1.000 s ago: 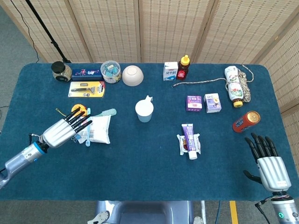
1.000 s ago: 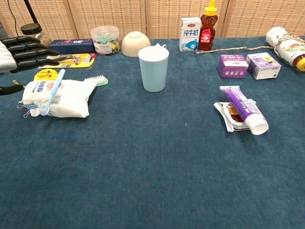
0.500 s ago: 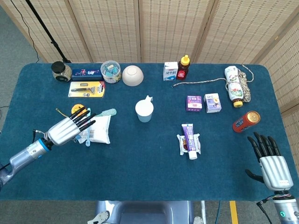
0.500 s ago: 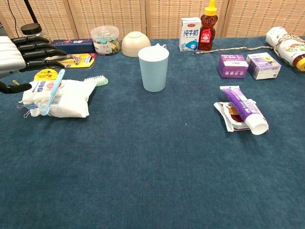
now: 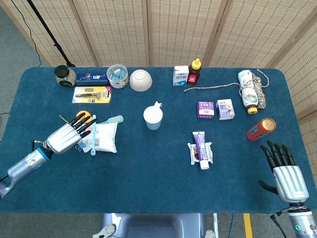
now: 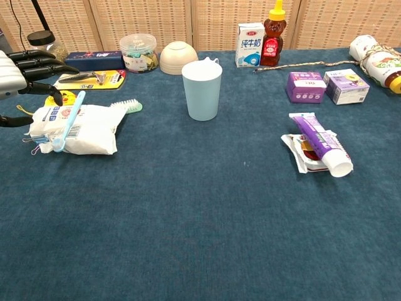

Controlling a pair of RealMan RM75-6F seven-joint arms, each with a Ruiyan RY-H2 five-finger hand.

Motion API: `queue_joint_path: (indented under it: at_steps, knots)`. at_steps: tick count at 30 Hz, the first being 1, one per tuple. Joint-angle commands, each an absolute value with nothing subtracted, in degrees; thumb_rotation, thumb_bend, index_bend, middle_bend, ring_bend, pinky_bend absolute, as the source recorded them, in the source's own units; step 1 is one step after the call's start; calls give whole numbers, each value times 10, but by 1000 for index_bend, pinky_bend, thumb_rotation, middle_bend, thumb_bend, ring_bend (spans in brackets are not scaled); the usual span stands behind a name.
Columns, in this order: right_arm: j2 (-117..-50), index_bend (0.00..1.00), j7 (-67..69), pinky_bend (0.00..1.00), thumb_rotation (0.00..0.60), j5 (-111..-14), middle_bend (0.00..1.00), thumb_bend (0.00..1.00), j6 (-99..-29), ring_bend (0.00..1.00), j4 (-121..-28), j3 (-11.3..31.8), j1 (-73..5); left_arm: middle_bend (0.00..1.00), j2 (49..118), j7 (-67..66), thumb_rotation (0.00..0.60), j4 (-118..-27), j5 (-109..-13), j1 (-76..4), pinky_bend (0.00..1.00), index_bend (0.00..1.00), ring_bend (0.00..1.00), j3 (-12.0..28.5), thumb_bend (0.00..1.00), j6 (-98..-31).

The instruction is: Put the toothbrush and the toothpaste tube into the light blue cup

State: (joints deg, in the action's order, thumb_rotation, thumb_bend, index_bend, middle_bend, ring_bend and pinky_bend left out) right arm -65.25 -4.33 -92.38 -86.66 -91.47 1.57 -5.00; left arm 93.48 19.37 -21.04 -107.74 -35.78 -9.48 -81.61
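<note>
The light blue cup point(image 5: 153, 118) point(image 6: 202, 89) stands upright mid-table. A purple and white toothpaste tube point(image 5: 200, 148) point(image 6: 321, 143) lies on a torn wrapper to the cup's right. On the left, a light blue toothbrush point(image 5: 93, 134) point(image 6: 69, 119) lies across a white packet point(image 5: 106, 137) point(image 6: 88, 130). My left hand point(image 5: 67, 136) point(image 6: 25, 69) hovers at the packet's left edge, fingers spread and holding nothing. Beyond the toothpaste, my right hand point(image 5: 285, 173) hovers open near the front right corner, seen only in the head view.
A mint green brush point(image 5: 115, 119) point(image 6: 127, 105) pokes out behind the packet. A razor pack point(image 5: 92, 94), jar point(image 5: 117, 75) and bowl point(image 5: 140, 80) line the back left. Milk carton point(image 5: 180, 75), honey bottle point(image 5: 194, 72), two purple boxes point(image 5: 216, 109) and a can point(image 5: 260, 129) sit right.
My left hand has drawn back slightly to the left from the packet, fingers dipping a little. The right hand stayed where it was. No object has moved.
</note>
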Motion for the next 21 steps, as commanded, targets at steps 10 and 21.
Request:
queue_joint_path:
  at_steps: [10,21]
  knots:
    - [-657,0,-52,0,600,-920,0,0,-861,0,-915,15,-51,0,958,202,600,-198,-1055,-376,0,359,0,-92,285,-796]
    - [-658,0,-50,0,600,-915,0,0,-860,0,-912,17,-52,0,969,181,600,-201,-1051,-385,0,359,0,-102,286,-776]
